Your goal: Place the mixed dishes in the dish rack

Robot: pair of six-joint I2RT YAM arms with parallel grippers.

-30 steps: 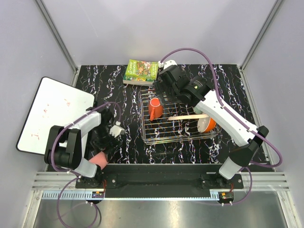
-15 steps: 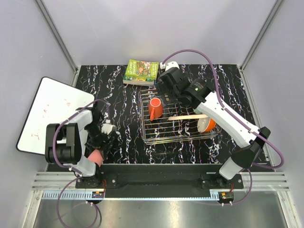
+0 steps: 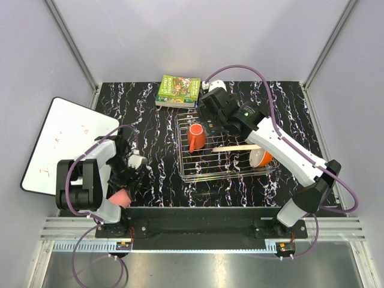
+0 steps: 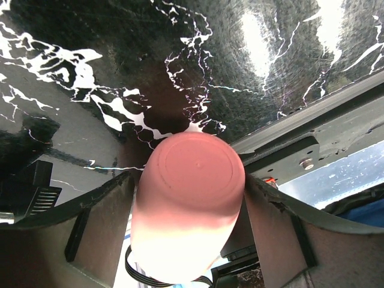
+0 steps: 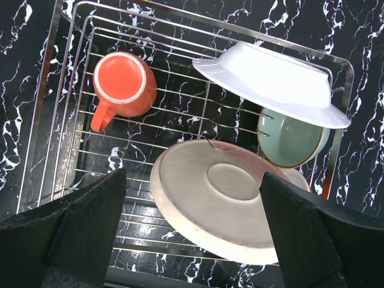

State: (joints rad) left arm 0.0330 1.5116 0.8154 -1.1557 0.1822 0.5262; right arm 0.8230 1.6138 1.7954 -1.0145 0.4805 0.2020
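Observation:
My left gripper (image 3: 124, 189) is closing on a salmon-pink cup (image 3: 119, 198) near the table's front left edge. In the left wrist view the cup (image 4: 189, 198) sits bottom-up between both fingers (image 4: 99, 234). My right gripper (image 3: 210, 122) is open and empty above the far left corner of the dish rack (image 3: 187, 175). In the right wrist view the rack (image 5: 66, 150) holds the other salmon cup (image 5: 123, 84), the large white plate (image 5: 276, 81), the pale green bowl (image 5: 291, 138) and the pink-and-cream plate (image 5: 222, 198) seen from underneath. The orange-outside bowl (image 3: 263, 158) is at the rack's right end.
A green book (image 3: 178, 90) lies at the far edge just behind the rack. A white board with red scribbles (image 3: 69, 144) leans off the table's left side. Metal frame posts and grey walls close in the table.
My left gripper has turned a little and begun to close on the cup. My right gripper has barely moved.

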